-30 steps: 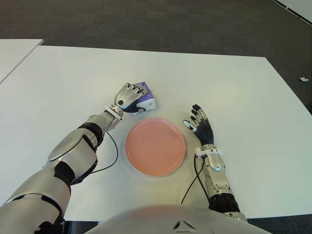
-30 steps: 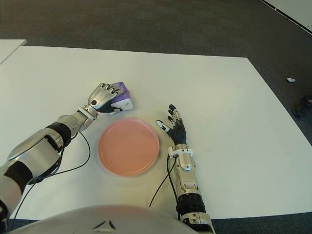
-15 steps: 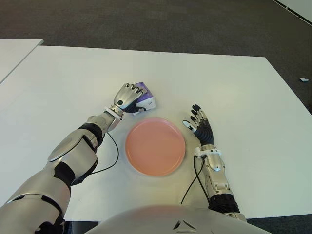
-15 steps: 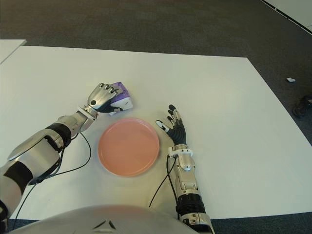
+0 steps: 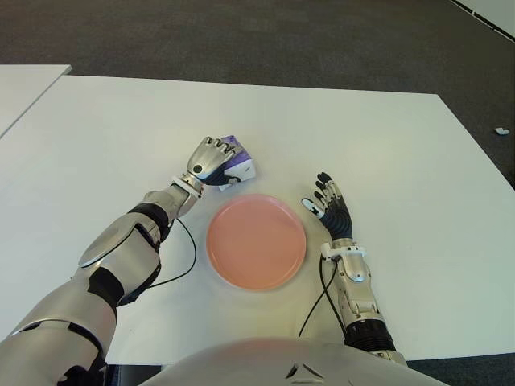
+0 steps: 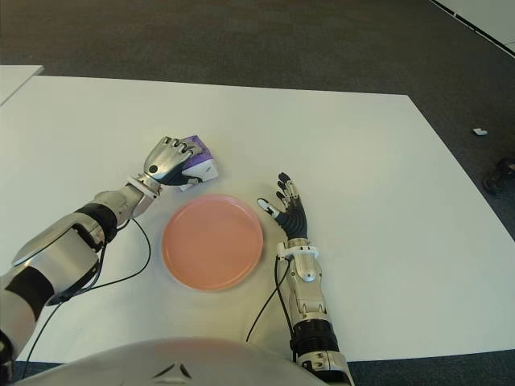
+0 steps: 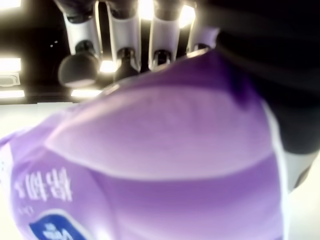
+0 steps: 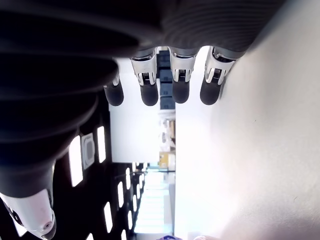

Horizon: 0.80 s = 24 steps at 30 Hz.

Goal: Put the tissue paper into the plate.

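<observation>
Clamping the purple tissue paper pack [image 5: 237,163] in the left robot hand [image 5: 211,160], still resting on the worktop [image 5: 386,145], toward its far edge from the pink plate [image 5: 256,241]. Idling beside the plate's right rim: right robot hand [image 5: 331,211], fingers spread, holding nothing.

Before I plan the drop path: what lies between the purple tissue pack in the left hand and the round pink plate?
Only bare white table, seen in both eye views, separates the purple tissue pack gripped by the left hand from the round pink plate.
</observation>
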Motion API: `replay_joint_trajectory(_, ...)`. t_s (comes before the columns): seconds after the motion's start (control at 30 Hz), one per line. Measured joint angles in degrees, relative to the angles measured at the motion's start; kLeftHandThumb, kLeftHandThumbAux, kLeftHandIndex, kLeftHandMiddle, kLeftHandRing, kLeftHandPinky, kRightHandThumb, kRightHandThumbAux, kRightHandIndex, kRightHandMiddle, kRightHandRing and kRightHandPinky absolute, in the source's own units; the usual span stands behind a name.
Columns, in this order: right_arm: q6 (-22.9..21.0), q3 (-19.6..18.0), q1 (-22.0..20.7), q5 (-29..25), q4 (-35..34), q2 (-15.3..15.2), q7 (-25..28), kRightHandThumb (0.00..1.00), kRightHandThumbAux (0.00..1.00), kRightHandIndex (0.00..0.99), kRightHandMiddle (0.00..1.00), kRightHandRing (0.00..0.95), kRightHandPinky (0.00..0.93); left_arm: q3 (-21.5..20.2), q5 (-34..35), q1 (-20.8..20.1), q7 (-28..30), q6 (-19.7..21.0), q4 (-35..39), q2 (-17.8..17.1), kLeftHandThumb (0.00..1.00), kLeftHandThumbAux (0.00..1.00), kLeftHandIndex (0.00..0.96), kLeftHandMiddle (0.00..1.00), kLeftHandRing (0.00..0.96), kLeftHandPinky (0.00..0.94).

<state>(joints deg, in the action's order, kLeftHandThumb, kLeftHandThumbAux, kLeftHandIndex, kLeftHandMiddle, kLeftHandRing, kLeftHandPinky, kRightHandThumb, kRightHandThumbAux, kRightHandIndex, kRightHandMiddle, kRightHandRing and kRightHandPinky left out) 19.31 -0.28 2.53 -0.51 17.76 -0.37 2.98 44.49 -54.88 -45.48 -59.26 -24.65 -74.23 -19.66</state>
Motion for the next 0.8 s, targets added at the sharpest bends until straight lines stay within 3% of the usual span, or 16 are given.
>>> replay_joint_trajectory(0.37,0.00,-0.03,-0.29,0.02,0.28,0.03,-0.03,0.000,0.673,0.000,0.000,0.000,0.000,-6.28,5.17,-2.08,3.11,-4.41,3.22,-4.04,0.734,0.695,0.444,0.829,0.825,0.832)
replay_joint_trajectory(0.6,0.02,-0.18,-0.55,-0.01,0.61,0.04,-0.02,0.000,0.685,0.000,0.000,0.000,0.000,-12.68,10.53,-3.07,4.15,-12.11,9.43,-6.97,0.733,0.696,0.444,0.838,0.836,0.844)
replay_joint_trajectory(0.8,0.09,-0.27,-0.90,-0.01,1.13,0.07,0.03,0.000,0.692,0.000,0.000,0.000,0.000,-17.78,15.10,-3.14,8.58,-17.33,17.58,-8.73,0.736,0.695,0.444,0.845,0.845,0.851)
